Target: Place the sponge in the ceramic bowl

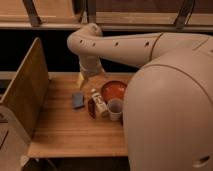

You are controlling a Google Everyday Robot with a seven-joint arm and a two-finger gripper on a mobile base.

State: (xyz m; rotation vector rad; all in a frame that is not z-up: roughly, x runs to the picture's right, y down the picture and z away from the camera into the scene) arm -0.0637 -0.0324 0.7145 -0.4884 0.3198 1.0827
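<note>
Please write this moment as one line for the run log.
gripper: near far side of table, behind sponge | sponge: on table, outside ceramic bowl | task: not yet done

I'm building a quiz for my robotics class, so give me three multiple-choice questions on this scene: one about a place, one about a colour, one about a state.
1. Where is the gripper?
A. inside the ceramic bowl
B. above the far side of the table, behind the sponge
C. beneath the table

2. What colour is the ceramic bowl?
A. green
B. black
C. red-orange

3. What state is the sponge in?
A. lying flat, ungripped
B. gripped in mid-air
C. torn in two

Answers: B, it hangs just behind the sponge; C, its glossy inside shows red-orange; A, it rests on the wood apart from the gripper.
</note>
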